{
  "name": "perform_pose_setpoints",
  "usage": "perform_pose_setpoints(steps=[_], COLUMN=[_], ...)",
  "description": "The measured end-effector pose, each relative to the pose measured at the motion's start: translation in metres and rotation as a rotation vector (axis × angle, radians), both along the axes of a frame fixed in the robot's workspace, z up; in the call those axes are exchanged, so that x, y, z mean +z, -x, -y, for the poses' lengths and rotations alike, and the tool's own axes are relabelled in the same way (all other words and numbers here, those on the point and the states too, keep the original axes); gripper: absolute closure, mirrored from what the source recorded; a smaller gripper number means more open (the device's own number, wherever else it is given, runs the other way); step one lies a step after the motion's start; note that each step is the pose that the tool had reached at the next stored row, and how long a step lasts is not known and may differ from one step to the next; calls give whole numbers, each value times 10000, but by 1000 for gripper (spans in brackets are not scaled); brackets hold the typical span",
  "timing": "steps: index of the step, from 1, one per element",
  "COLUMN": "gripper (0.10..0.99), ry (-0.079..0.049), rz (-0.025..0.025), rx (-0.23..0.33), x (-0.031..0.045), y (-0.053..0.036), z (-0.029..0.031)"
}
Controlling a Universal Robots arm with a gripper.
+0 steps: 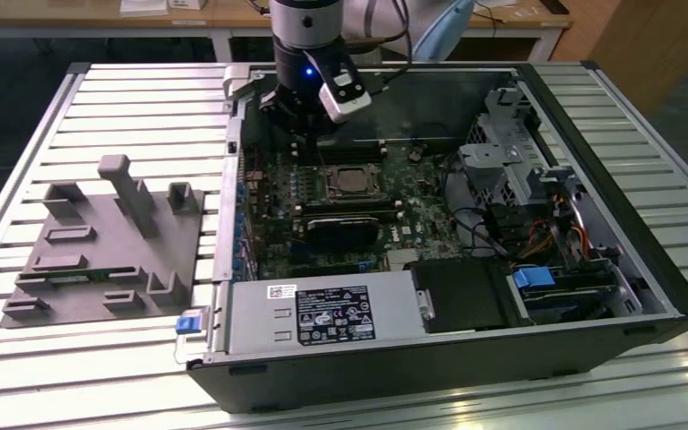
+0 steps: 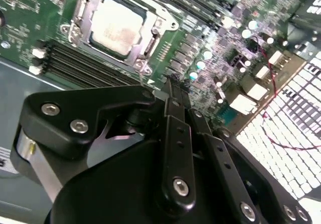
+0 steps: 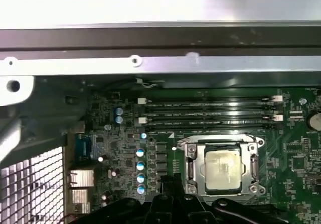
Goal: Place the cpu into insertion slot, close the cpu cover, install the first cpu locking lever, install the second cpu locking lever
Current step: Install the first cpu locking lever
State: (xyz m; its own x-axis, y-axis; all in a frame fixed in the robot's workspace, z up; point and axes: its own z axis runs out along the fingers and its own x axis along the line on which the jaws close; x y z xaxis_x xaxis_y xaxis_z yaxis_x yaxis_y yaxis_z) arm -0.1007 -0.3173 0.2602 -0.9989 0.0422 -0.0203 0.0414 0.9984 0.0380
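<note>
Silver-grey cpu (image 2: 118, 25) is sitting in the insertion slot (image 2: 150, 44), cpu cover (image 2: 84, 9) lying over it, beside the memory slots (image 2: 90, 63) near the circuit board's (image 2: 30, 3) edge. Gripper (image 2: 173, 84) is hovering, closed on nothing. Risk: an off-target descent scraping board components.
</note>
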Motion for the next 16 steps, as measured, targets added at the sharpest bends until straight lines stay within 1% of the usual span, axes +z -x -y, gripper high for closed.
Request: perform_pose_setpoints(steps=[2, 4, 12, 14, 16], gripper=[980, 980, 980, 980, 980], ry=[-1, -1, -1, -1, -3], rz=[2, 1, 1, 1, 2], rx=[2, 0, 0, 1, 0], x=[-2, -3, -18, -23, -28], y=[50, 70, 72, 72, 71], z=[-6, -28, -190, -217, -231])
